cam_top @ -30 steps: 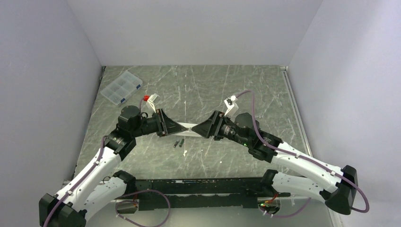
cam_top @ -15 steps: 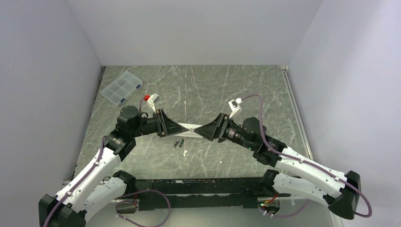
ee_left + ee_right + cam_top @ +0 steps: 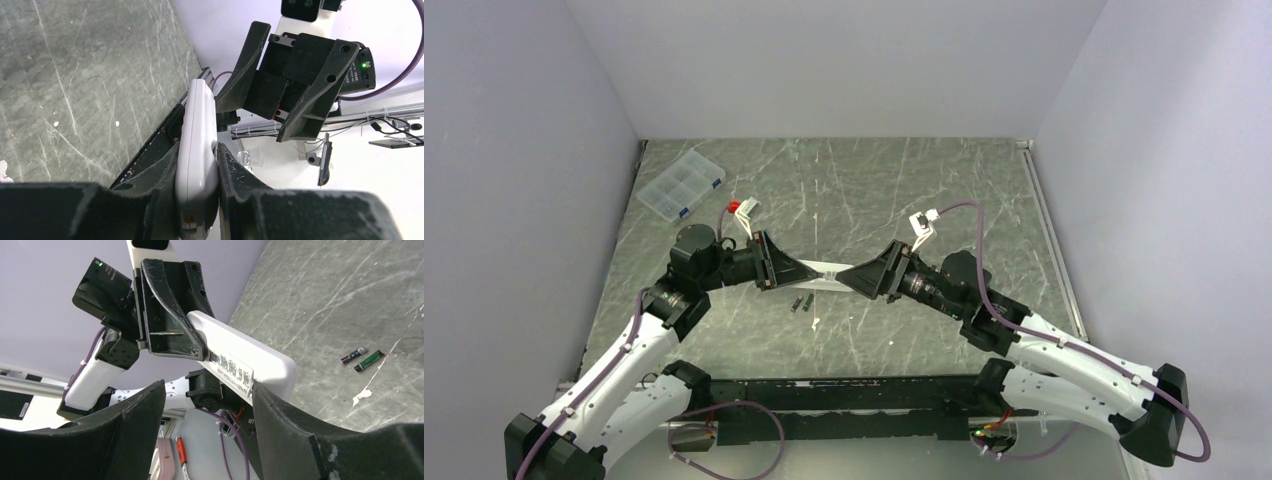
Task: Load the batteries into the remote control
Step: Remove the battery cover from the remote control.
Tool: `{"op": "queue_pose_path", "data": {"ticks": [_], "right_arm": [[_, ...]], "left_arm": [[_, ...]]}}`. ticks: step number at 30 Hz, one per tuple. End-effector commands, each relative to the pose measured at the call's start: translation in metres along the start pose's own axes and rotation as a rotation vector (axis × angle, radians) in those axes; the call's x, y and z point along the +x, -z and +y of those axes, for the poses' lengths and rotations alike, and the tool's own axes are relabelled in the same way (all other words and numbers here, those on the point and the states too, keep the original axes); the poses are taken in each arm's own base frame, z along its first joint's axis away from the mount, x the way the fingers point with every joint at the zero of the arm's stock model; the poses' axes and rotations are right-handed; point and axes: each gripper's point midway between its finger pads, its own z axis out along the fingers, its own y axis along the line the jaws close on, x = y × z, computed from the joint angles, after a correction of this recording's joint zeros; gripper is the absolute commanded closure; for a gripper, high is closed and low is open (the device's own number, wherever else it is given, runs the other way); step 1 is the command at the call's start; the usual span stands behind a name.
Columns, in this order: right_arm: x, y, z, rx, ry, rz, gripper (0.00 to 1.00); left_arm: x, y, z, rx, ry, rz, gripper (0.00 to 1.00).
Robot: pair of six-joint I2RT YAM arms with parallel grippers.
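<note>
My left gripper [image 3: 809, 271] is shut on the white remote control [image 3: 828, 272] and holds it edge-up above the table. In the left wrist view the remote [image 3: 197, 135] is clamped between both fingers. My right gripper [image 3: 852, 279] is open at the remote's free end. In the right wrist view the remote [image 3: 250, 360] lies against my right-hand finger [image 3: 280, 415], with the other finger well apart. Two dark batteries [image 3: 801, 302] lie side by side on the table below the remote. They also show in the right wrist view [image 3: 362, 358].
A clear compartment box with blue clips [image 3: 681, 184] stands at the back left. A small white piece [image 3: 814, 322] lies just in front of the batteries. The black rail [image 3: 844, 395] runs along the near edge. Walls enclose the table on three sides.
My right gripper has drawn back a little to the right along the remote and its wrist has turned. The left gripper still holds the remote in much the same place.
</note>
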Motion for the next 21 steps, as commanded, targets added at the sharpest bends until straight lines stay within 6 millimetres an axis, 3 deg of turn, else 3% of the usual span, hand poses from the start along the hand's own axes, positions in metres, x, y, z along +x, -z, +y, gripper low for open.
{"op": "queue_pose_path", "data": {"ticks": [1,21], "right_arm": [[-0.0099,0.0072,0.0461,-0.176,-0.002,-0.022,0.34],[-0.0129,0.013,0.0489,-0.182,0.019,-0.036,0.34]], "left_arm": [[-0.0013,0.001,-0.0226,0.077,-0.056,0.013,1.0],[-0.0035,-0.0042,-0.0141,0.05,-0.048,0.018,1.0]]}}
